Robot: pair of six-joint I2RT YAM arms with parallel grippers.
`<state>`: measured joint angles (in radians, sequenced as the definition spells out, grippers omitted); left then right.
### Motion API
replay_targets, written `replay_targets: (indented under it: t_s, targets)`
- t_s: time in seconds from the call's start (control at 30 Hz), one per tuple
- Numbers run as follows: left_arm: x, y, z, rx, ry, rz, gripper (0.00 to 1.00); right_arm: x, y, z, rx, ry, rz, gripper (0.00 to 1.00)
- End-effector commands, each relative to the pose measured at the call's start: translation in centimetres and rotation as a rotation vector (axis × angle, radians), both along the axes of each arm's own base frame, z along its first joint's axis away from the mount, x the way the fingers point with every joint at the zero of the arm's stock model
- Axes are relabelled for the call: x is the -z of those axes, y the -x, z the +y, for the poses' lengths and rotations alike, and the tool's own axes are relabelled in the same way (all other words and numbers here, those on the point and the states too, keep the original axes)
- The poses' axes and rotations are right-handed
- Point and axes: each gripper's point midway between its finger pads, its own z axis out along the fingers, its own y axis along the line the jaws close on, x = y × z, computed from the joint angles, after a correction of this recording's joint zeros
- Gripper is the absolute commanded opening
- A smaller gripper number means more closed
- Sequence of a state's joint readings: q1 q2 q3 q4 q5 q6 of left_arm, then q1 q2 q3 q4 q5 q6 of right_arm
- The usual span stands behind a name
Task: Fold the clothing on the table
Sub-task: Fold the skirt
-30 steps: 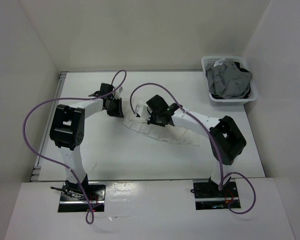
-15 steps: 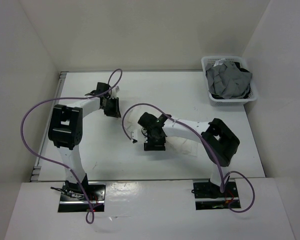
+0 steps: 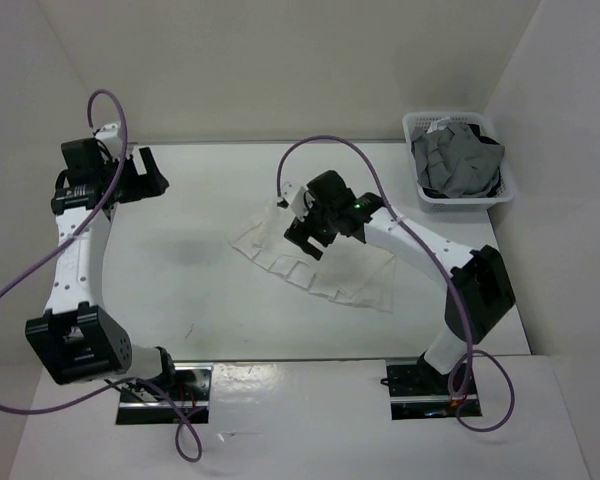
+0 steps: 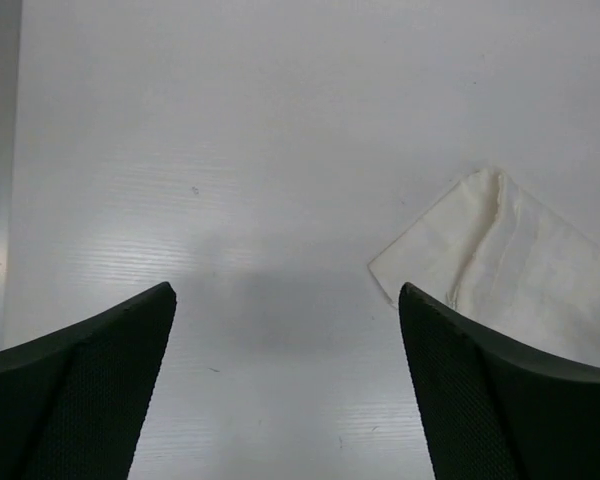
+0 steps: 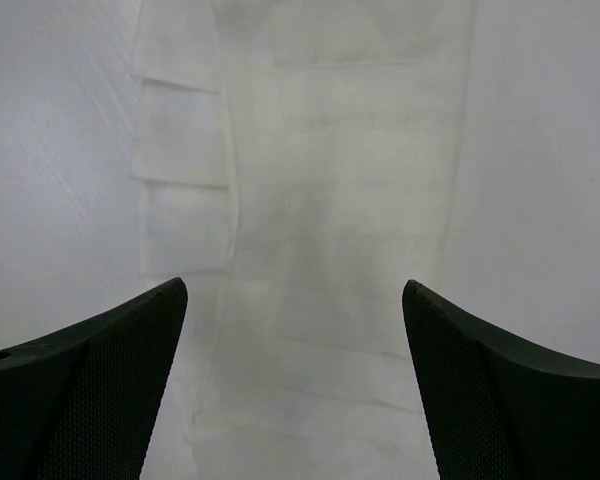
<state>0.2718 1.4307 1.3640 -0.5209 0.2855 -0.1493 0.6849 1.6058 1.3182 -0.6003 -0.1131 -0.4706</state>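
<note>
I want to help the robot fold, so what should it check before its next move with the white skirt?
1. Left gripper open and holding nothing: ok.
2. Right gripper open and holding nothing: ok.
3. Skirt lies on the table, inside its edges: ok.
4. Right gripper above the skirt, ready to grab: ok.
5. Left gripper close to the skirt: not ok. It is off by the far left corner, and its camera sees only a skirt corner.
6. Fold tidy and finished: cannot tell. One layer overlaps another, with a stepped edge showing.
</note>
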Motion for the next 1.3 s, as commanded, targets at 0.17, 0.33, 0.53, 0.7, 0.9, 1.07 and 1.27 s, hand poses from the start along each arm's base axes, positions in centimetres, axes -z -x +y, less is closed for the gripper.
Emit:
replay_targets:
  t_s: [0.17,0.33,0.53,0.7,0.9,1.07,1.27]
  targets:
    - [1.9,5.7,-0.6,0.01,-0.075,0.048,1.0,5.3,-3.8,2.1,0.311,0.009,0.119,0.93]
    - [2.1,6.0,-0.3,-0.008,-0.094,0.029,1.0,6.9,-4.5,1.7,0.447,0.048,0.137,0.93]
    - [2.9,5.8,0.0,-0.017,-0.097,0.048,1.0,8.1,-3.2,0.8,0.545,0.067,0.208,0.93]
    - [2.8,5.6,0.2,-0.024,-0.105,0.041,1.0,10.7,-0.9,0.9,0.513,0.074,0.331,0.93]
    - [2.8,6.0,0.1,-0.019,-0.115,0.03,1.0,12.0,0.8,1.8,0.463,0.037,0.475,0.93]
    - [3.1,5.9,0.1,-0.019,-0.113,0.039,1.0,7.3,-1.0,1.6,0.445,-0.122,0.461,0.93]
    - [3.5,6.0,0.1,-0.018,-0.11,0.047,1.0,4.9,-2.4,-0.2,0.537,-0.179,0.4,0.9]
